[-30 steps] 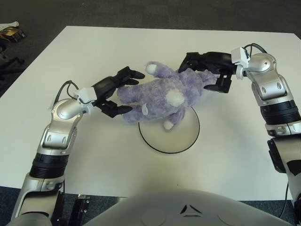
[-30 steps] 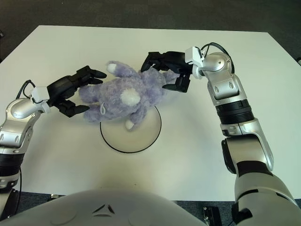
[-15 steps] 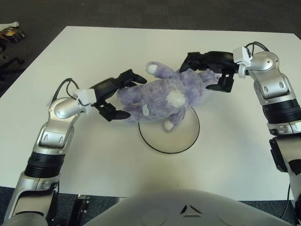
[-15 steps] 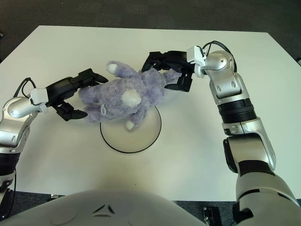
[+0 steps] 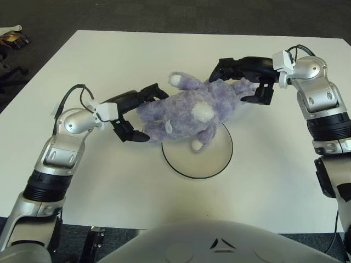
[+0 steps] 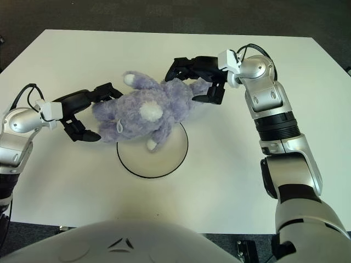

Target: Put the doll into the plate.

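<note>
The doll [image 5: 189, 112] is a soft plush animal with fluffy lavender fur, a round white patch on its body and white tips on its short limbs. It lies stretched sideways near the middle of the tabletop [image 5: 109, 60], which is a smooth, matte white board with straight edges. A small white label hangs from the fur on the side nearer the left edge.

The plate [image 5: 197, 153] is a flat round disc, pale cream inside with a thin dark rim. It lies a little toward the front edge from the centre of the tabletop. Only the lower part of the doll overlaps it: one white-tipped foot and some fur cover the far part of the rim, while most of the body is over the bare tabletop beyond the plate. The rest of the plate holds nothing.

The left hand [image 5: 131, 107] is made of hard black plastic on a silver metal arm with a loose black cable. Its fingers are spread around the end of the doll nearer the left edge, one finger on top of the fur and another lower, close to the tabletop. The right hand [image 5: 241, 74] is of the same black material and comes from the right edge. Its fingers are curled over the doll's other end from above and the thumb stands below, so the doll lies between both hands, not yet gripped.
</note>
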You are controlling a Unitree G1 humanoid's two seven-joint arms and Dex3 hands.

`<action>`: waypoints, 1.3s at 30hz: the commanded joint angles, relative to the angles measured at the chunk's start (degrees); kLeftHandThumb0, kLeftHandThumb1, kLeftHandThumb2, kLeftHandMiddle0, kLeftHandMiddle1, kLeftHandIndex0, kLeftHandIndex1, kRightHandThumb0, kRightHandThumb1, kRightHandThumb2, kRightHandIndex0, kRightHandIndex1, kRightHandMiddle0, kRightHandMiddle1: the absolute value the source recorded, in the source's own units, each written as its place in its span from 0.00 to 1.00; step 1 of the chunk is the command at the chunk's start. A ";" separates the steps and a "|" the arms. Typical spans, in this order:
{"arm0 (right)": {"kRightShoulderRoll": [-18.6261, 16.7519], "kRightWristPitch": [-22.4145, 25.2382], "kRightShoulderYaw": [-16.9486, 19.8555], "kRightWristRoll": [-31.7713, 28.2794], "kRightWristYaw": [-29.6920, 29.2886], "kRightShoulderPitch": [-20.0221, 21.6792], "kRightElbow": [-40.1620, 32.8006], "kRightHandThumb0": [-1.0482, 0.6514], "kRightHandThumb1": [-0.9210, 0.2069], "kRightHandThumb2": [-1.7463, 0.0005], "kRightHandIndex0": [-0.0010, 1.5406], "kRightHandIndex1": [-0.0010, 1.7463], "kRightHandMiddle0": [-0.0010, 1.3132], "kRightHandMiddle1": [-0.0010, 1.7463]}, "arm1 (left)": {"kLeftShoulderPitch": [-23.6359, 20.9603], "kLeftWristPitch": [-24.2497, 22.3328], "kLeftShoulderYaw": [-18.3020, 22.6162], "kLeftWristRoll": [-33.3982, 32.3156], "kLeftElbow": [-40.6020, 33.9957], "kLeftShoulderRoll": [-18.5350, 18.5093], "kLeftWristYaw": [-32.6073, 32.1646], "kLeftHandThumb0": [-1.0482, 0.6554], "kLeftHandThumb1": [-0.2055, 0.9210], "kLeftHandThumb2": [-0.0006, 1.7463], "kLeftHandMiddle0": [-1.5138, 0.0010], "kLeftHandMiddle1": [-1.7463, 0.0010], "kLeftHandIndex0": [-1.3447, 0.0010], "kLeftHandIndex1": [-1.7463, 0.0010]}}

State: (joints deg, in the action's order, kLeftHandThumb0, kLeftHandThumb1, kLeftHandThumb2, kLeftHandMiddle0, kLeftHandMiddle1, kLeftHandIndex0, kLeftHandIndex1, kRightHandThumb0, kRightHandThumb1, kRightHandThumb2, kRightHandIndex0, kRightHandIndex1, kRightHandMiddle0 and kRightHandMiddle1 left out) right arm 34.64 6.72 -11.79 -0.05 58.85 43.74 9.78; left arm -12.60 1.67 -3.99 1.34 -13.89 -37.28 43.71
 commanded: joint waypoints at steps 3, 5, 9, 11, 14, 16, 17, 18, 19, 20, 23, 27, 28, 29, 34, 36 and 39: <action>0.88 0.94 0.34 0.45 -0.32 0.19 -1.63 0.71 0.74 0.17 0.00 0.28 0.00 0.61 | -1.65 0.58 -2.24 5.03 0.31 -1.75 -0.43 0.28 0.35 0.57 1.00 0.06 1.00 0.26; 1.12 0.58 0.40 0.44 -0.18 0.06 -1.97 0.70 0.74 0.17 0.00 0.29 0.00 0.63 | -1.83 -0.41 -2.80 6.74 -0.01 -1.66 -1.04 0.27 0.36 0.57 1.00 0.04 1.00 0.22; 1.19 0.65 0.37 0.42 -0.24 0.00 -2.47 0.70 0.74 0.17 0.00 0.31 0.00 0.65 | -1.68 -1.16 -3.01 8.74 -0.40 -1.10 -2.55 0.26 0.38 0.57 1.00 0.02 1.00 0.13; 1.29 0.64 0.39 0.49 -0.35 -0.10 -2.71 0.69 0.74 0.17 0.00 0.32 0.00 0.66 | -1.58 -1.36 -3.12 9.67 -0.58 -0.77 -3.42 0.26 0.38 0.57 1.00 0.01 1.00 0.11; 1.45 -0.11 0.22 0.95 -0.54 -0.13 -2.85 0.68 0.73 0.17 0.00 0.35 0.00 0.69 | -1.57 -1.72 -3.55 11.85 -0.81 -0.37 -5.00 0.26 0.39 0.57 1.00 0.00 1.00 0.06; 1.68 -1.52 -0.02 1.41 -0.37 -0.09 -2.70 0.65 0.73 0.19 0.00 0.40 0.01 0.71 | -1.82 -1.73 -4.35 14.33 -0.93 -0.17 -6.31 0.25 0.41 0.56 0.98 0.00 1.00 0.03; 1.74 -2.14 -0.10 1.59 -0.21 -0.06 -2.57 0.63 0.73 0.20 0.00 0.44 0.02 0.72 | -1.98 -1.58 -4.72 15.29 -0.90 -0.13 -6.74 0.24 0.43 0.55 0.95 0.00 1.00 0.02; 1.82 -2.69 -0.23 1.77 0.06 0.05 -2.40 0.62 0.73 0.20 0.00 0.45 0.02 0.73 | -2.16 -1.17 -5.04 16.22 -0.81 -0.19 -7.09 0.24 0.43 0.55 0.95 0.00 1.00 0.01; 1.86 -3.07 -0.30 1.91 0.25 0.11 -2.26 0.62 0.73 0.20 0.00 0.48 0.02 0.74 | -2.27 -0.90 -5.24 16.87 -0.76 -0.22 -7.35 0.24 0.43 0.55 0.94 0.00 1.00 0.01; 1.96 -3.30 -0.44 2.13 0.44 0.20 -2.18 0.62 0.73 0.20 0.00 0.48 0.02 0.74 | -2.38 -0.68 -5.42 17.51 -0.72 -0.27 -7.58 0.24 0.44 0.55 0.93 0.00 1.00 0.01; 2.17 -2.50 -0.91 2.90 0.37 -0.15 -3.10 0.64 0.74 0.20 0.00 0.49 0.01 0.74 | -2.95 -1.22 -6.12 19.05 -1.15 -0.04 -7.77 0.25 0.43 0.54 0.94 0.00 1.00 0.00; 1.97 -0.92 -0.88 3.09 -0.67 -2.20 -5.17 0.62 0.76 0.21 0.00 0.38 0.00 0.66 | -3.05 -3.06 -6.29 20.09 -2.54 0.32 -7.25 0.29 0.42 0.55 0.96 0.00 1.00 0.00; 1.81 -0.99 -0.86 2.93 -0.65 -2.36 -5.13 0.62 0.76 0.22 0.00 0.37 0.00 0.64 | -2.95 -3.50 -6.26 20.35 -2.80 0.51 -7.35 0.29 0.42 0.55 0.96 0.00 1.00 0.00; 1.66 -1.18 -0.84 2.76 -0.58 -2.46 -4.98 0.61 0.76 0.22 0.00 0.32 0.00 0.61 | -2.85 -3.80 -6.22 20.62 -2.97 0.68 -7.51 0.30 0.42 0.55 0.96 0.00 1.00 0.00; 0.17 -4.64 -1.72 3.29 -1.73 -3.76 -2.96 0.55 0.78 0.26 0.00 0.21 0.00 0.51 | -2.12 -3.94 -6.16 22.29 -3.68 1.43 -9.14 0.28 0.43 0.55 0.99 0.00 0.98 0.00; -0.20 -6.43 -2.27 4.08 -2.50 -3.95 -2.16 0.52 0.78 0.28 0.00 0.18 0.00 0.47 | -1.87 -3.19 -6.15 22.95 -3.74 1.61 -10.02 0.26 0.43 0.55 0.99 0.00 0.97 0.00; -0.26 -9.20 -2.73 5.30 -3.62 -4.19 -1.60 0.48 0.78 0.30 0.00 0.16 0.00 0.45 | -1.52 -2.59 -5.99 23.76 -3.89 1.93 -11.31 0.25 0.45 0.53 1.00 0.00 0.96 0.00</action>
State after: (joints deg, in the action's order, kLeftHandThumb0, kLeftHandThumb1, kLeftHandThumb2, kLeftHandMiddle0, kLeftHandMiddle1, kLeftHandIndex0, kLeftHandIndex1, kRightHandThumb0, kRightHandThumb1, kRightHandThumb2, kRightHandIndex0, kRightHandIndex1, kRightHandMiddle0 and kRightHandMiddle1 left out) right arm 34.78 0.43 -13.73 3.86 56.14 40.37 7.31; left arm -14.79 -1.80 -10.00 24.00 -17.23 -35.73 34.28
